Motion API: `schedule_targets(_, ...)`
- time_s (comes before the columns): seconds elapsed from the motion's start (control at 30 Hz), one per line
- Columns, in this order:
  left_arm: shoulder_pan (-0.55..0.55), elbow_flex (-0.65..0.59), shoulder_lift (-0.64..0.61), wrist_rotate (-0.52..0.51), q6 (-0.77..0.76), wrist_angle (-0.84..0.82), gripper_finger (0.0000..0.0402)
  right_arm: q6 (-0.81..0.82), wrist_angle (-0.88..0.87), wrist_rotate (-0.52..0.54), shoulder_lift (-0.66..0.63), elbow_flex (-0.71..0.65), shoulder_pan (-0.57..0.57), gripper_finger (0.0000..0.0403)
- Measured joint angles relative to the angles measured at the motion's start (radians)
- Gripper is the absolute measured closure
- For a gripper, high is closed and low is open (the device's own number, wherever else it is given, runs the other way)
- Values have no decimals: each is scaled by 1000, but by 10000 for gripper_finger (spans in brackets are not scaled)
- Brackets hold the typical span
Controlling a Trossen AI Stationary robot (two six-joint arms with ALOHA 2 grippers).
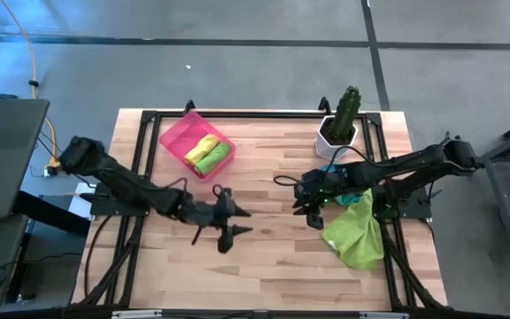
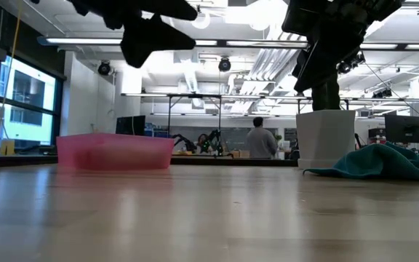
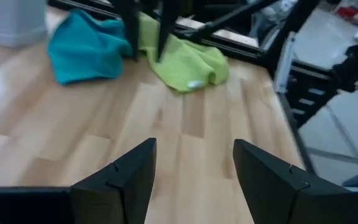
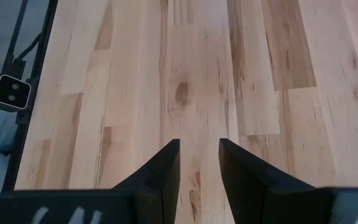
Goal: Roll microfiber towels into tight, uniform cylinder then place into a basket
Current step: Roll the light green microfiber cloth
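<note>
The pink basket [image 1: 173, 136] stands at the far left and holds a rolled yellow towel [image 1: 198, 147] and a rolled lime green towel [image 1: 213, 159]. A teal towel [image 1: 359, 181] and a larger lime green towel [image 1: 357, 236] lie crumpled at the table's right; both also show in the left wrist view, teal [image 3: 84, 51] and green [image 3: 184, 63]. My left gripper [image 1: 242, 222] hovers open and empty over the table's middle, pointing toward the right. My right gripper [image 1: 308, 215] hovers just left of the loose towels, its fingers [image 4: 166, 165] a little apart and empty.
A white pot with a green cactus [image 1: 339, 129] stands at the far right, just beyond the teal towel. Bare wood lies between the two grippers and toward the near edge. In the low view a person [image 2: 262, 143] stands in the room far behind the table.
</note>
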Motion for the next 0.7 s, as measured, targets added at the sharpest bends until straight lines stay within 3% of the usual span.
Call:
schedule_targets(0.53,-82,1,319,-15,-120,320,200,-17,62,34,0,-1,0,300)
schedule_targets(0.7,-91,15,367,-26,-132,337,200,99,133,35,0,-1,0,300)
